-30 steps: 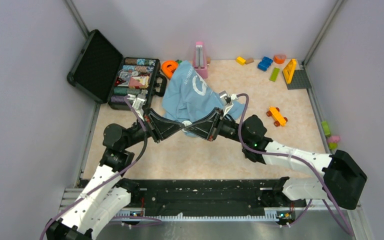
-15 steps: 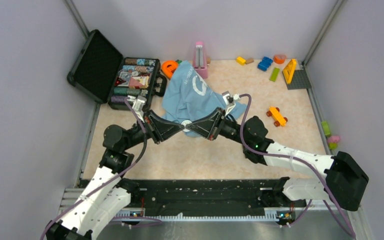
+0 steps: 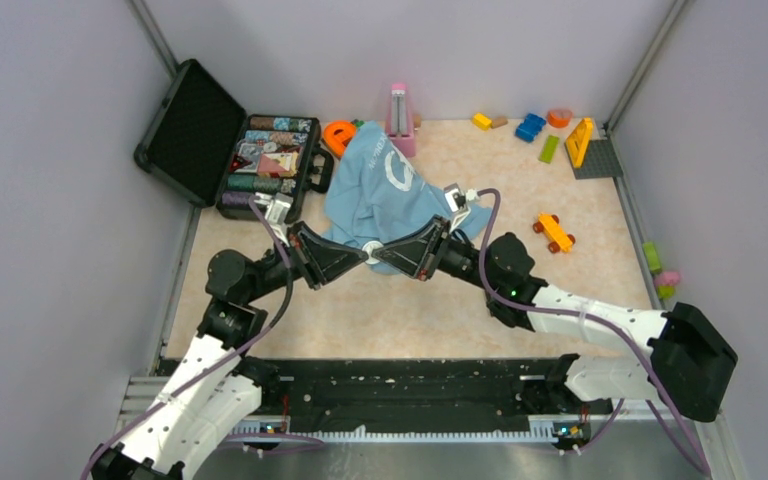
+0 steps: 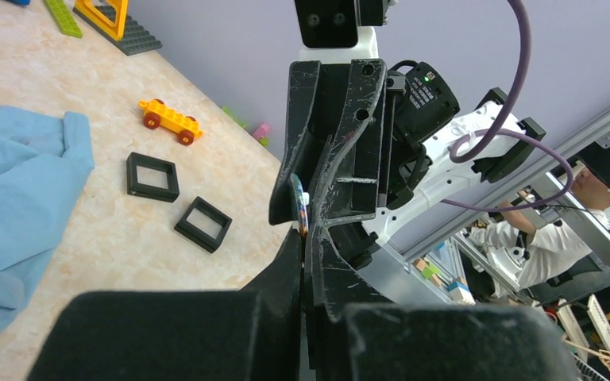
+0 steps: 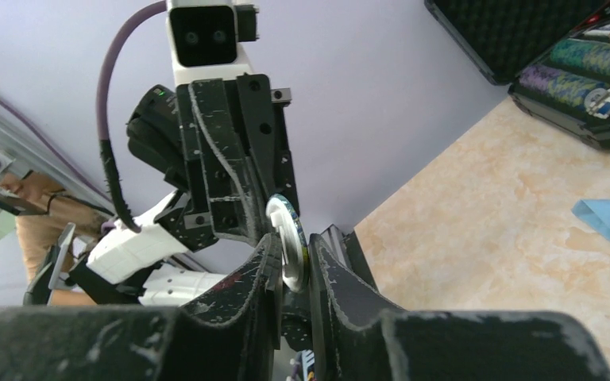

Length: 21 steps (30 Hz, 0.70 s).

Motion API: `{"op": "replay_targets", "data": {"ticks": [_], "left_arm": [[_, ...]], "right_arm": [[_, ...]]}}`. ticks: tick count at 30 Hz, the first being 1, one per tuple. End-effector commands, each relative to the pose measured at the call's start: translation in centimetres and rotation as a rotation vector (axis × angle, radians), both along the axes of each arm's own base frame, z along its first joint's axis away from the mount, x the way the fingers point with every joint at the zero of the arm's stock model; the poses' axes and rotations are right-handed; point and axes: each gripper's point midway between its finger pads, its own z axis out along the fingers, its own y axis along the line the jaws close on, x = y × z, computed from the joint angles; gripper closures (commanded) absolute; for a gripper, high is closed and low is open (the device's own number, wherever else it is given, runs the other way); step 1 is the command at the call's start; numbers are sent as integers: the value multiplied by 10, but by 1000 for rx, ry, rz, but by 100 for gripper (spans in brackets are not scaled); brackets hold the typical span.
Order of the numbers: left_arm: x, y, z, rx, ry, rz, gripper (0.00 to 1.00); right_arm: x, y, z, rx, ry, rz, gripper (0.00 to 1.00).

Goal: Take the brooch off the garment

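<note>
The light blue T-shirt (image 3: 375, 190) lies crumpled at the back middle of the table; it also shows in the left wrist view (image 4: 16, 182). My two grippers meet tip to tip high above the table. The brooch (image 3: 370, 256) is a small round disc held off the shirt. In the right wrist view my right gripper (image 5: 292, 266) is slightly open at the brooch (image 5: 286, 234). In the left wrist view my left gripper (image 4: 303, 238) is shut, pinching the lower edge of the brooch (image 4: 297, 202). In the top view the left gripper (image 3: 362, 258) and right gripper (image 3: 379, 254) touch.
An open black case (image 3: 265, 160) of poker chips stands at the back left. A pink metronome (image 3: 398, 115) and an orange toy (image 3: 338, 135) sit behind the shirt. Toy bricks (image 3: 530, 127) and a yellow car (image 3: 554, 232) lie to the right. Two black square frames (image 4: 152, 176) lie near the shirt.
Both grippers, still joined at the brooch, have hardly moved. Nothing else moved.
</note>
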Motion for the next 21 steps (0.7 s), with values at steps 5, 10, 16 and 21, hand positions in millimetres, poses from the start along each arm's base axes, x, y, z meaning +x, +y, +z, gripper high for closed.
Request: {"op": "replay_targets", "data": {"ticks": [5, 10, 16, 21], "left_arm": [[-9, 4, 14, 0, -96, 13, 100], [2, 6, 3, 74, -107, 63, 100], [36, 27, -12, 213, -228, 293, 100], [24, 26, -10, 333, -598, 250, 100]], "right_arm": [[28, -19, -1, 16, -22, -168, 69], [29, -26, -2, 6, -2, -194, 59], [59, -44, -21, -69, 374, -387, 52], [52, -43, -31, -172, 655, -390, 46]]}}
